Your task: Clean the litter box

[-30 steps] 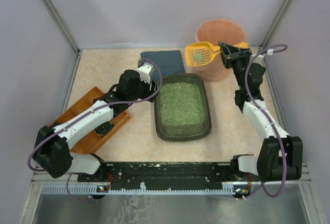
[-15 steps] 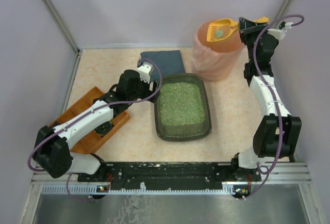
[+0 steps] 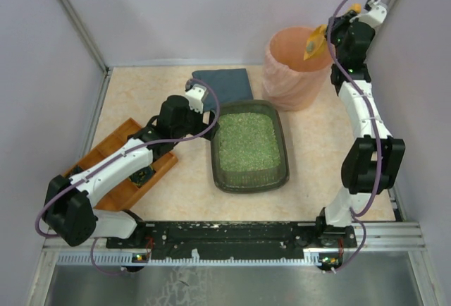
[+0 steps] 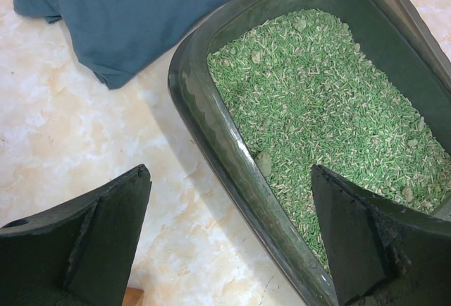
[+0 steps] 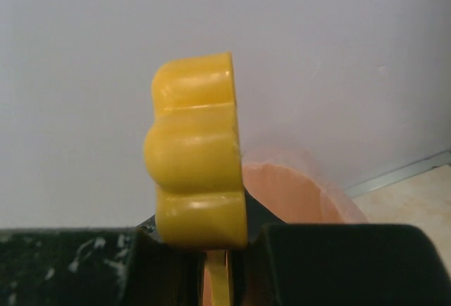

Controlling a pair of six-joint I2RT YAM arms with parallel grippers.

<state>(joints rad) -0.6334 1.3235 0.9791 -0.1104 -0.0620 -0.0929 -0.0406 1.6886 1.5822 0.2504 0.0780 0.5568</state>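
Beige table (image 3: pixel 141 94), pale walls (image 3: pixel 211 10): the litter box (image 3: pixel 249 145) sits mid-table between the arms. The left gripper (image 4: pixel 229 221) gapes wide astride its left rim, holding nothing, and the right gripper (image 5: pixel 218 256) is clamped on a yellow scoop (image 5: pixel 197 172) tipped on edge over the bin (image 3: pixel 289 84). Risk: waste may miss the bin near its rim, and the unheld box may slide. Its long axis runs from the near edge toward the back wall.
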